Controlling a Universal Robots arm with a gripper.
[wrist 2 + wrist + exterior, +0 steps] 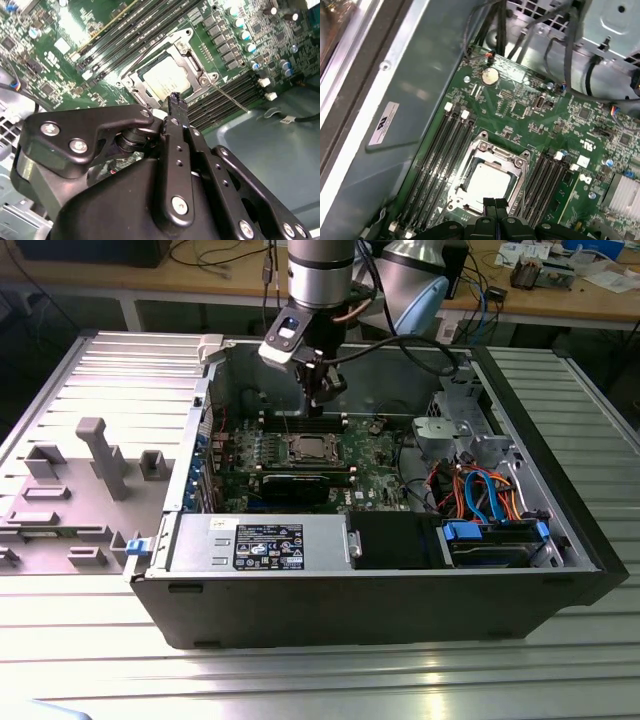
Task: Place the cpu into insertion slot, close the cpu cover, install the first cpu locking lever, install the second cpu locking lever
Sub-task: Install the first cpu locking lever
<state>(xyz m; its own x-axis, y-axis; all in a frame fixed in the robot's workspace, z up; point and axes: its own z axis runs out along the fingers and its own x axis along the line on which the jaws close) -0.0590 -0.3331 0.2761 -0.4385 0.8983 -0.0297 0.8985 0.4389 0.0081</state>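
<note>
The cpu [487,182] lies flat in the insertion slot [305,449] on the green board, its dull silver top showing in both wrist views [165,80]. The cpu cover [503,154] lies down around it as a silver frame. A thin lever rod [228,98] sticks out from one socket corner over the memory slots. My gripper [495,202] hangs just above the socket's edge, fingers shut together with nothing between them. In the exterior view the gripper [322,392] is inside the open case, above the socket and slightly behind it.
Long memory slots [442,150] flank the socket on both sides. A black graphics card [300,480] lies in front of it, with the power supply [262,543] nearer still. A drive cage and coloured cables [480,490] fill the exterior view's right. The case wall [405,95] is close by.
</note>
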